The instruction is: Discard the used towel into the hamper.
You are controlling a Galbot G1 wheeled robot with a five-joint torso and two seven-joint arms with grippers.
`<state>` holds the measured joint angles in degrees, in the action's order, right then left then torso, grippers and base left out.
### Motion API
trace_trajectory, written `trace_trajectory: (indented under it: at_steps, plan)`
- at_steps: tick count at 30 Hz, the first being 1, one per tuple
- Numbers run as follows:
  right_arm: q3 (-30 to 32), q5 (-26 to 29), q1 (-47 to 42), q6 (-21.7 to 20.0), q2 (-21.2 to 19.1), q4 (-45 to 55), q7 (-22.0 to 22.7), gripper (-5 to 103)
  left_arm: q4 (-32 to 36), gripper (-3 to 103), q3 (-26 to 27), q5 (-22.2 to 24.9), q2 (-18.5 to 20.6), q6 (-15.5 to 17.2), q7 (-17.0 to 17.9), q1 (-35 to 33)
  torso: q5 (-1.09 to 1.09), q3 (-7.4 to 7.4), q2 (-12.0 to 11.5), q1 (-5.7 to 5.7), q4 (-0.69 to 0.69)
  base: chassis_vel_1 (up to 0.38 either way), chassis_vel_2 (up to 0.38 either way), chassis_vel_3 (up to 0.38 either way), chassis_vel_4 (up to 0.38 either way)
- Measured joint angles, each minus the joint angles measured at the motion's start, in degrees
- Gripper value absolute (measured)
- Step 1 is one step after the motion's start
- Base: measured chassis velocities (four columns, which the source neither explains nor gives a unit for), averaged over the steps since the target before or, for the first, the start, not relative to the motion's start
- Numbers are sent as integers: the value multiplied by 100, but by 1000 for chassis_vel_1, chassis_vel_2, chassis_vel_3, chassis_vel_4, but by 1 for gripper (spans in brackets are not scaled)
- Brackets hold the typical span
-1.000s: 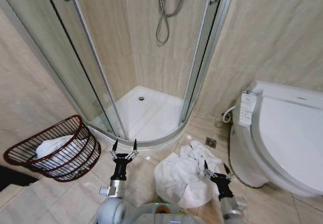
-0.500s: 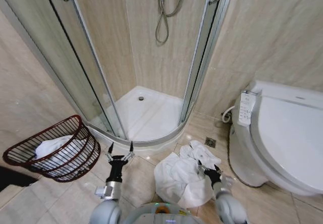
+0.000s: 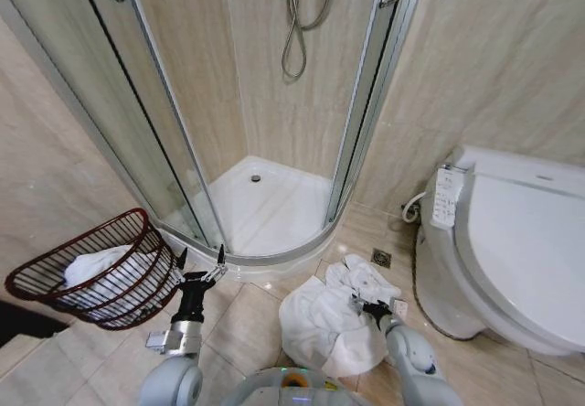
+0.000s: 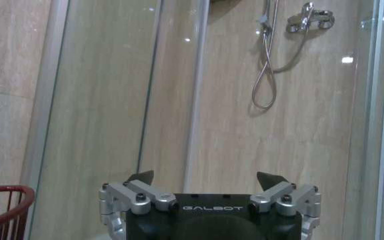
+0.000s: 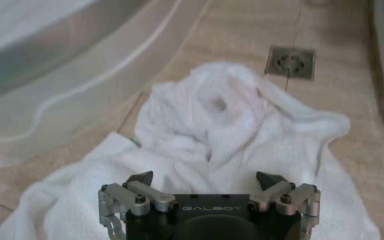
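You are working in a bathroom. A corner shower enclosure (image 3: 265,122) with curved glass doors and metal frame stands ahead, holding a white shower tray (image 3: 265,207) with a drain. A shower hose (image 4: 267,75) hangs looped below a wall-mounted mixer tap (image 4: 309,16). A white toilet (image 3: 512,251) with a side control panel (image 3: 445,197) stands at the right. Beige stone-look tiles cover walls and floor (image 3: 110,360), and a square floor drain (image 5: 290,62) sits in the floor beside the toilet.
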<state>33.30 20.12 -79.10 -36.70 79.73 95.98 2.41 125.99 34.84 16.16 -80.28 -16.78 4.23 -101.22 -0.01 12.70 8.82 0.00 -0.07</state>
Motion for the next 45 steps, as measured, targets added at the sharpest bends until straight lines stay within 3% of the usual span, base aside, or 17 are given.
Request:
trace_trajectory:
  at_steps: [6,16,19,21,25,27,37,40,41,45]
  plan:
    - [-80,-20,349,-234,91,-388,212,100,0,100,109,75,-12,-15,-29,-7,1,0,0,0,2,0,0,0,0]
    - [-65,-34,776,-16,137,-1168,367,101,-41,100,90,41,-52,-101,-57,-43,0,0,0,0,1,0,0,0,0]
    - [-46,45,768,48,160,-1123,276,90,-15,100,111,38,-43,-100,-57,-35,1,0,0,0,1,0,0,0,0]
    - [-45,52,754,56,163,-1088,248,90,-13,100,113,36,-41,-101,-58,-31,0,0,0,0,1,0,0,0,0]
    - [-44,63,685,39,223,-931,169,74,-16,100,96,28,-65,-97,-63,1,1,0,0,0,2,0,0,0,0]
    - [-45,60,666,39,228,-912,151,74,-26,100,82,23,-71,-96,-66,11,1,-1,0,0,2,0,0,0,0]
    - [-18,51,683,143,175,-967,127,43,-124,100,-18,27,-76,-90,-88,67,1,0,0,0,1,0,0,0,0]
    - [-13,51,702,139,170,-990,176,43,-157,100,-70,10,-72,-90,-88,79,1,0,0,0,2,0,0,0,0]
    - [-1,53,700,147,175,-1003,199,35,-156,100,-88,-3,-73,-90,-89,79,1,0,0,0,1,0,0,0,0]
    - [14,80,626,269,174,-961,239,23,-86,100,-117,-14,-93,-57,-89,84,2,0,0,0,1,0,0,0,0]
